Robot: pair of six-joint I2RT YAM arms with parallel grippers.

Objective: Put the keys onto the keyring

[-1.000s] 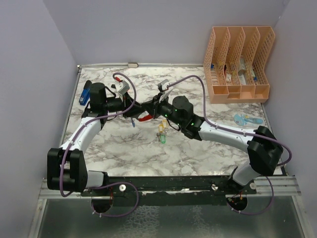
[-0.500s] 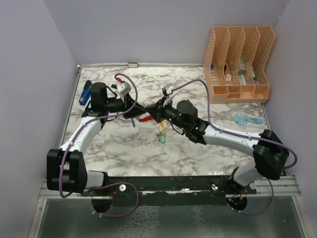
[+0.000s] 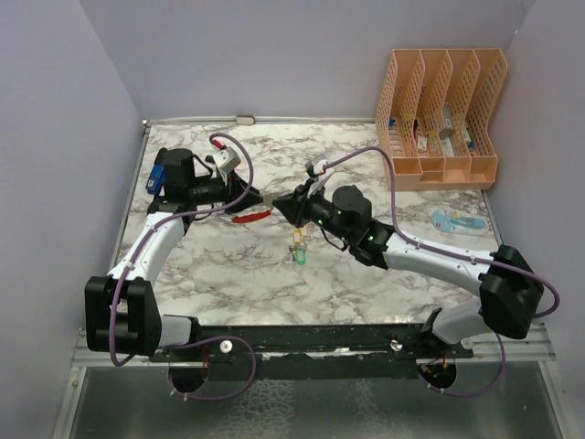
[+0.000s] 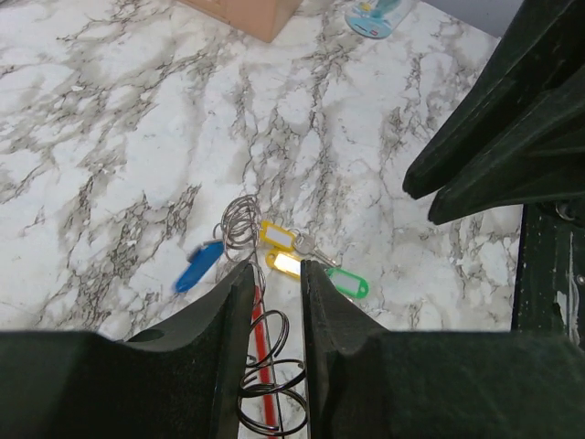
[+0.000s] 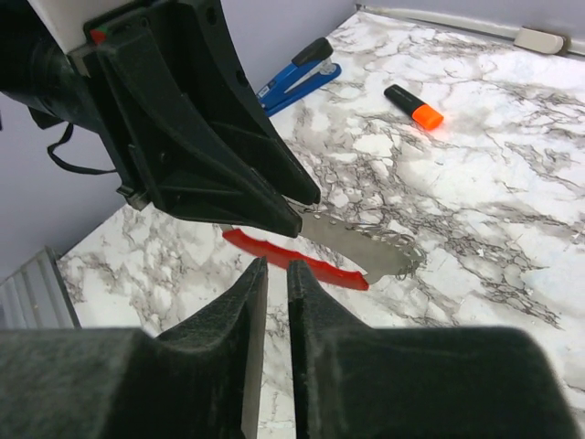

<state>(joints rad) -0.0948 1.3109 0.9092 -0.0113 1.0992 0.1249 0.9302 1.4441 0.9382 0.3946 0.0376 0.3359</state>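
The left gripper (image 4: 276, 267) is squeezing the keyring (image 5: 356, 245) and holding it up over the table (image 4: 110, 137). The red side is showing under the silver side. The right gripper (image 5: 275, 267) is pointing at the keyring with its fingers just a little apart, holding nothing. The keys (image 4: 278, 237) are lying on the table below.

I have white arm shells (image 3: 155, 240), black joints (image 3: 119, 311) and looping purple cables (image 3: 239, 178); my left end effector (image 4: 276, 270) and right end effector (image 5: 276, 267) are black.
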